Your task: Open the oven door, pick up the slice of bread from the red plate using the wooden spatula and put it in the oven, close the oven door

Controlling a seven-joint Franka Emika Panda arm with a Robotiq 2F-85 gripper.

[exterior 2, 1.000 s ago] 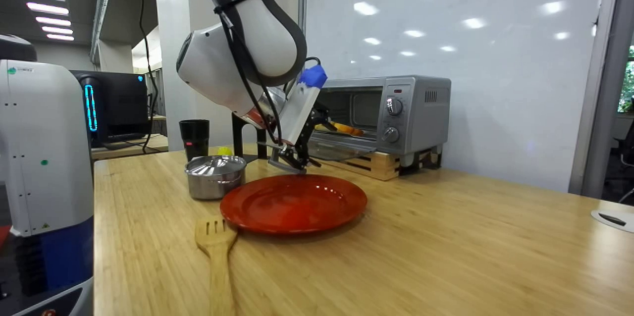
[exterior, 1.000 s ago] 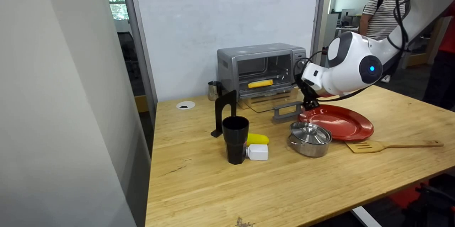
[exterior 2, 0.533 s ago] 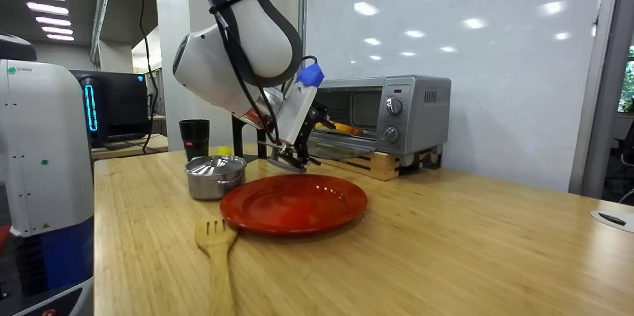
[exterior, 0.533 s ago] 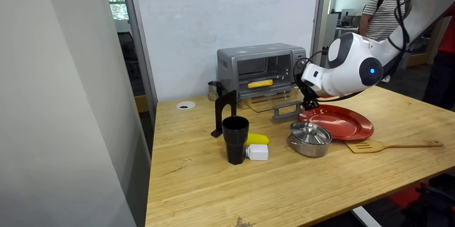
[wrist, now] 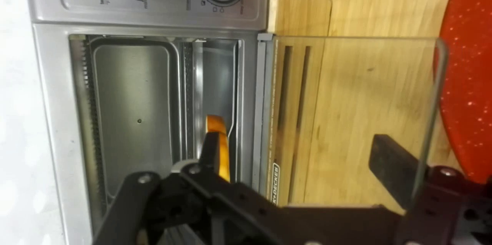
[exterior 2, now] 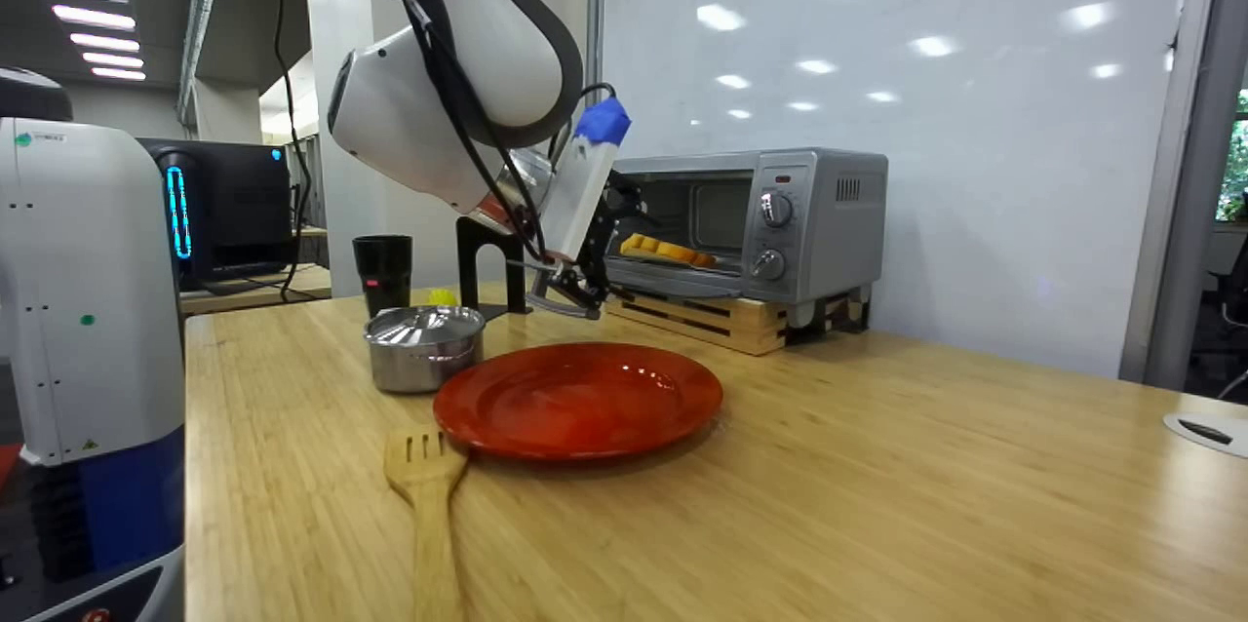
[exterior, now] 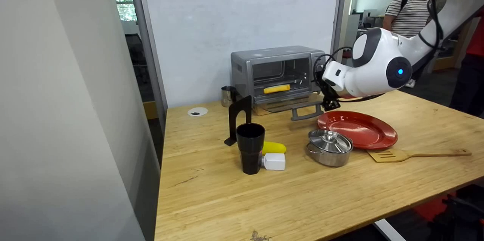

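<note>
- The gripper (wrist: 298,151) has its fingers spread wide in the wrist view; one pad (wrist: 390,168) shows through the glass of the lowered oven door (wrist: 357,103); whether the two touch cannot be told
- The slice of bread (exterior 2: 668,252) lies inside the oven (exterior: 280,53); a dark finger covers part of it in the wrist view
- The red plate (exterior: 357,129) sits on the tabletop (exterior: 227,203); the wrist view cuts it off at the right
- The wooden spatula (exterior 2: 429,485) lies with its blade at the plate's rim; in an exterior view its long end runs out of the bottom edge
- The yellow thing (exterior: 274,147) is partly behind the black cup (exterior: 250,148); in an exterior view only a scrap shows over the pot (exterior 2: 425,364)
</note>
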